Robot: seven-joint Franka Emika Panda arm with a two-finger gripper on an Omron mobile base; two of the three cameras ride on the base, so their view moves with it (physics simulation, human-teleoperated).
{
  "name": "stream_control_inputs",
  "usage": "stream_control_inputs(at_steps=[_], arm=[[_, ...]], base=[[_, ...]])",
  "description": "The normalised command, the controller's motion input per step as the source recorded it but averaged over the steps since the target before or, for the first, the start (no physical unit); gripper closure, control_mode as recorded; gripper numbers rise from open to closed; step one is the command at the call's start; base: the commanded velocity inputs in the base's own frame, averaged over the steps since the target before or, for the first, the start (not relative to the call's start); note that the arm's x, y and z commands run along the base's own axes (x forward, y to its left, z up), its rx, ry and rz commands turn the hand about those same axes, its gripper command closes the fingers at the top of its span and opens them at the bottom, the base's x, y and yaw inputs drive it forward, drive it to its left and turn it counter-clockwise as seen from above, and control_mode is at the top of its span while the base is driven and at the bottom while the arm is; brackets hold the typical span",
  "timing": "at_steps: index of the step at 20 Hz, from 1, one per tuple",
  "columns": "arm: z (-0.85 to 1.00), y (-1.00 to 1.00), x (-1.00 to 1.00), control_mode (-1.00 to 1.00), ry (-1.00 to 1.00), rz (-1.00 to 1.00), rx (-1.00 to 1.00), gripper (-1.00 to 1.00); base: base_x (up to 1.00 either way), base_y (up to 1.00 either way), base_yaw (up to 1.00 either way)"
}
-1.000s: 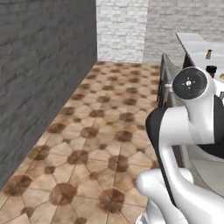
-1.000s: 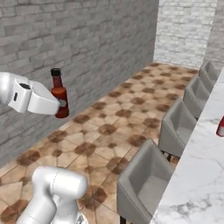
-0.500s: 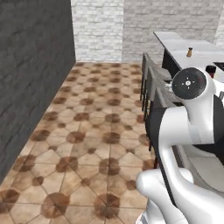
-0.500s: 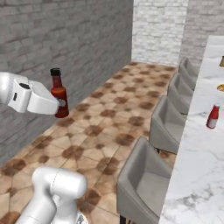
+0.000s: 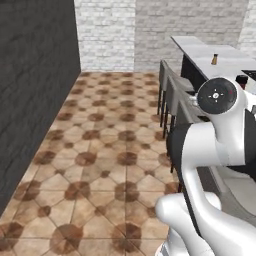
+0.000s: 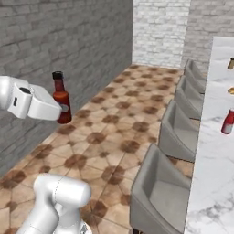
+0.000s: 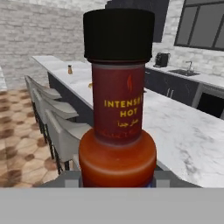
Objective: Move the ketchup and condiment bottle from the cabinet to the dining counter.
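The condiment bottle (image 6: 61, 98), dark brown-red with a dark cap, stands upright in my gripper (image 6: 62, 112), which is shut on its lower body out to the left over the floor. Close up, the condiment bottle (image 7: 117, 127) reads "INTENSE HOT", and my gripper (image 7: 116, 180) clasps its base. The ketchup (image 6: 227, 122), red, stands on the dining counter (image 6: 215, 151), a white marble top along the right. That dining counter (image 5: 205, 56) also runs behind my arm. A dark wall unit (image 7: 161, 17) hangs over the far counter; I cannot tell if it is the cabinet.
Grey stools (image 6: 179, 130) line the near side of the dining counter, more stools (image 5: 172, 95) ahead. A dark wall (image 5: 30, 90) bounds the left, a grey brick wall (image 6: 68, 41) the far side. Tiled floor (image 5: 100, 160) lies open between. A small brown bottle (image 5: 215, 59) stands on the counter.
The whole picture has shifted as the base turns: the counter, stools and ketchup have come further into view. The bottle stays in my gripper in the same pose.
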Motion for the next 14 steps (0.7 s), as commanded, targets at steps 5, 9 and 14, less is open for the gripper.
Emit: stream_control_inputs(at_steps=[5, 9, 14], arm=[[0.0, 0.0, 0.0, 1.0, 0.0, 0.0, 0.0, 1.0], [0.0, 0.0, 0.0, 1.0, 0.0, 0.0, 0.0, 1.0], [0.0, 0.0, 0.0, 1.0, 0.0, 0.0, 0.0, 1.0]], base=[[0.26, 0.36, 0.04], [0.69, 0.11, -0.05], [0.81, 0.1, -0.15]])
